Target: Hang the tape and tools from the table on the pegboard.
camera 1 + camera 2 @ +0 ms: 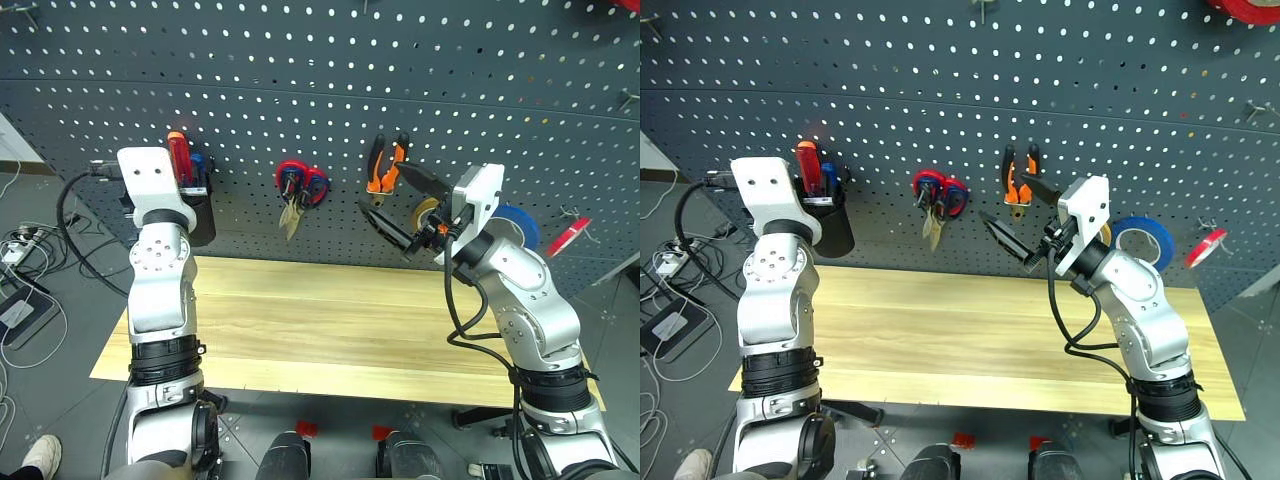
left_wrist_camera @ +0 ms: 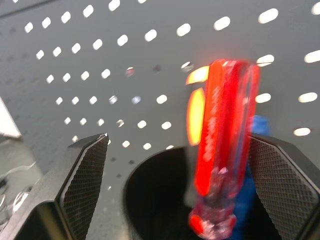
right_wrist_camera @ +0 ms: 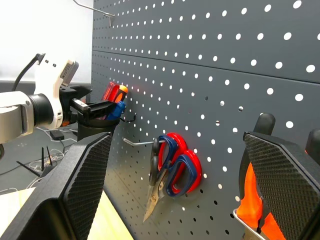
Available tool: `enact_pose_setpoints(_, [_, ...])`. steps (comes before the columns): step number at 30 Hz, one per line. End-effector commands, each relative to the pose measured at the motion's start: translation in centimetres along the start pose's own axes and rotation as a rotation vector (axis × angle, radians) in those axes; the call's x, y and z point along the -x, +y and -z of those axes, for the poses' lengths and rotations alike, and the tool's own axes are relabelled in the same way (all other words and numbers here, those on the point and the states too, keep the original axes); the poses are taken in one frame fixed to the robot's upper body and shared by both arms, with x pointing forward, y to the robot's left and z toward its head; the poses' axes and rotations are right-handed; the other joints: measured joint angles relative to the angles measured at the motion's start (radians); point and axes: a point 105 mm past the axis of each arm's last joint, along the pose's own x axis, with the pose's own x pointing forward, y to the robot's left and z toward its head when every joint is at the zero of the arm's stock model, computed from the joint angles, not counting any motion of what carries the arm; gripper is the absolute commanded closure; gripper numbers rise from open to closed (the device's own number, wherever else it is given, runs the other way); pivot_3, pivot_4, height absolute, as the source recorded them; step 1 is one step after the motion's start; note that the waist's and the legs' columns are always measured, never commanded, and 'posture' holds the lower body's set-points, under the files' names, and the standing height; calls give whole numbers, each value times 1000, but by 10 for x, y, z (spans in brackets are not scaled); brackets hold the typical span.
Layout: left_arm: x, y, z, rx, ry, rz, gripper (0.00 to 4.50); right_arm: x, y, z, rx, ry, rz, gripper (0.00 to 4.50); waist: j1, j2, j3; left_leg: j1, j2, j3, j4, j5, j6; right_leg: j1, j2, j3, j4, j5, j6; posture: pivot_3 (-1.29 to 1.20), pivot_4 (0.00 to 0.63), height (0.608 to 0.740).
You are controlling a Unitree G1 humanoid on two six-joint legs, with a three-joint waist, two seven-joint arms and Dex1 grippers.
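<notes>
Now, dark grey perforated pegboard (image 1: 330, 80) above bare pale wood table (image 1: 320, 320); my left gripper (image 2: 180, 185) stands wide around the red-handled screwdriver (image 2: 222, 145) in its black cup (image 1: 835, 228). Withdraw straight, without snagging. Right gripper (image 3: 185, 190) wide, empty.

Head views high, facing pegboard (image 1: 320, 80)

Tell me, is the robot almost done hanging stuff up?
Nearly. The pliers and yellow tape hang on the pegboard, and the table looks bare. The red screwdriver sits in the black cup, between the open left claw's fingers. Both claws are empty.
</notes>
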Motion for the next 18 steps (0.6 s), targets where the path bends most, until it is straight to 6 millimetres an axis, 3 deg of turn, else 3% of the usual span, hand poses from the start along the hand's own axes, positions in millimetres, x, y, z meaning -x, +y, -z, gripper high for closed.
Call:
enact_pose_setpoints(1, [8,-14,-29,-25,-119,76,25,1,-2,-15,52,-42,15,0,-3,0,0,0,0,0,0,0,0,0,0,0,0,0,0,40,129,740])
enact_pose_setpoints(11, [38,-24,-27,-11,-75,112,25,3,-1,-13,53,-38,15,0,-5,1,1,1,1,1,-2,0,0,0,0,1,0,0,0,49,134,740])
enact_pose_setpoints(18, [70,-40,-8,4,-5,227,25,10,7,-8,33,-17,2,0,-3,3,1,1,1,1,-2,0,0,0,0,2,-1,0,0,59,134,740])
